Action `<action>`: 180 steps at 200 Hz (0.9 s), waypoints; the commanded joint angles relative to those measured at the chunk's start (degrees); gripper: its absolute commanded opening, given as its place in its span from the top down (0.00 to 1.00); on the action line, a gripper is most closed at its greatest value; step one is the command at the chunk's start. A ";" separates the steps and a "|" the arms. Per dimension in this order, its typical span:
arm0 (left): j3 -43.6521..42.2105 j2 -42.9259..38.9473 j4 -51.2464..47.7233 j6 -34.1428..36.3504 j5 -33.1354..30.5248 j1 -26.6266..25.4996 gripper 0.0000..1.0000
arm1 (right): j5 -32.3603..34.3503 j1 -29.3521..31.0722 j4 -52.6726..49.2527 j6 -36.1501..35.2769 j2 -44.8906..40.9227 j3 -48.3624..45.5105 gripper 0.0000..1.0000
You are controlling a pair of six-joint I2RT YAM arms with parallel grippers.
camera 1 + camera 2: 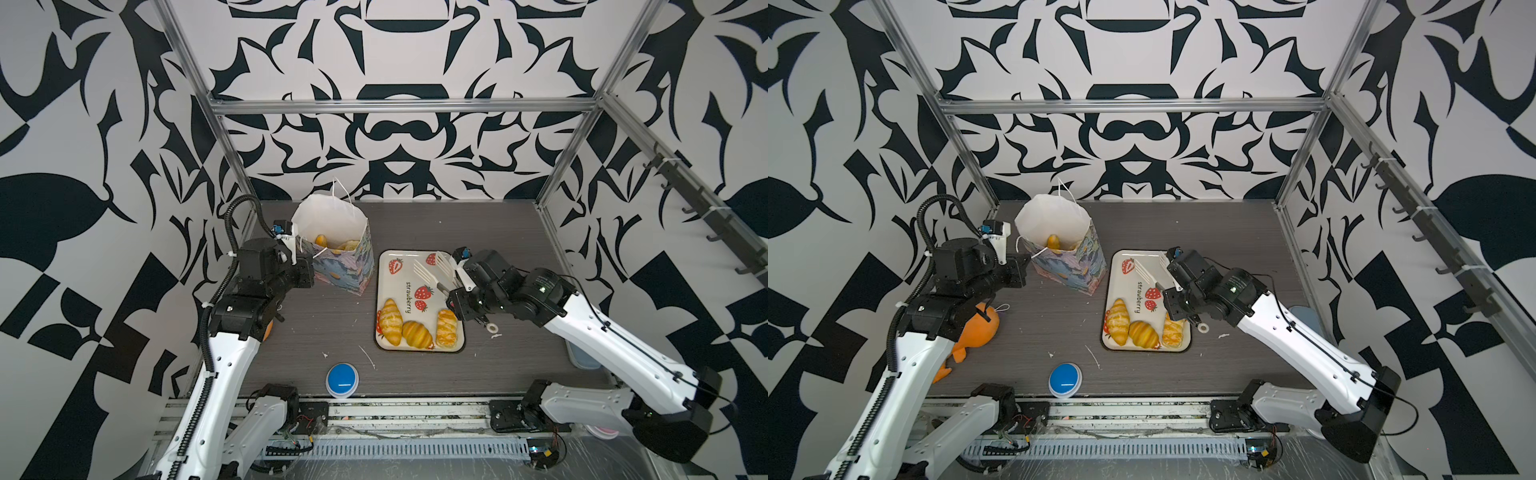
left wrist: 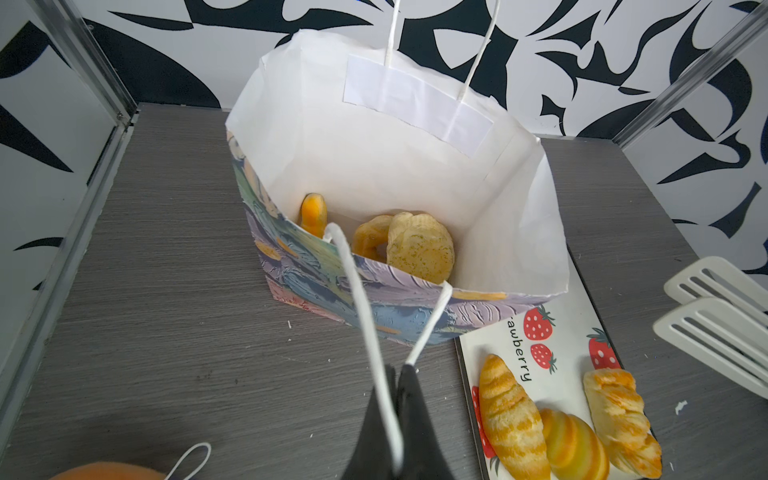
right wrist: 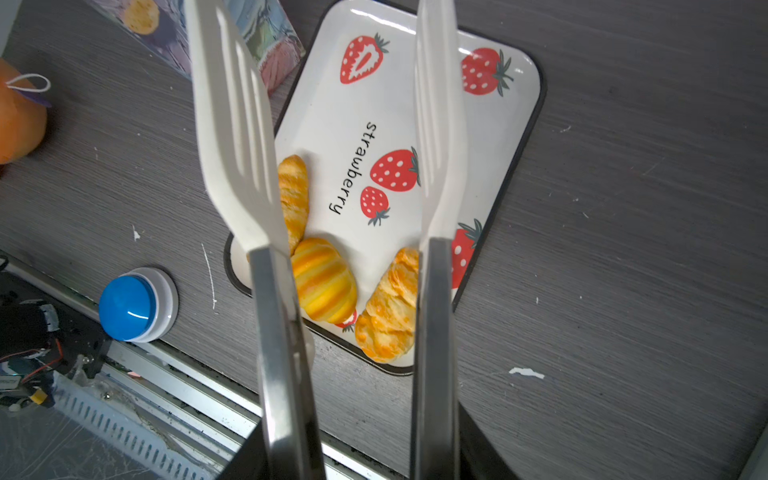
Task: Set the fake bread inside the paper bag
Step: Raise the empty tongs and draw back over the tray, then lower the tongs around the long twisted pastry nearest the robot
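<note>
On the grey table (image 1: 324, 316), the left gripper (image 2: 395, 372) pinches the paper bag's (image 1: 340, 270) cord handle (image 2: 353, 282). The right gripper (image 1: 453, 296) clasps open, empty tongs (image 1: 430, 272) over the strawberry tray (image 1: 409, 266), where three pastries (image 1: 417, 334) lie. Tugging the cord could topple the bag.

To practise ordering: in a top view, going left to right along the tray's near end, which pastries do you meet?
flaky croissant → striped croissant → plaited pastry

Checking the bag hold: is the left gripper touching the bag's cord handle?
Touching. The left wrist view shows the left gripper pinching the cord handle between shut jaws.
</note>
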 commanded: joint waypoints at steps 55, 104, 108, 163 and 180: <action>-0.31 -0.40 -1.75 -0.40 0.53 -0.13 0.95 | 1.64 -0.56 -3.31 5.27 -7.51 -7.09 0.48; 1.16 0.11 -3.52 -0.89 0.53 -0.11 0.95 | 1.08 -0.57 -5.71 7.94 -11.04 -11.01 0.48; 1.18 0.04 -3.72 -0.93 0.60 -0.18 0.95 | 1.11 -0.56 -5.84 8.09 -11.44 -11.38 0.48; -0.15 -1.89 -4.37 -0.75 -0.40 -0.12 0.95 | 0.12 -0.56 -6.65 10.29 -13.98 -15.04 0.48; -0.50 -1.72 -4.05 -0.66 -0.06 -0.19 0.95 | -0.60 -0.58 -6.87 10.60 -14.07 -15.73 0.48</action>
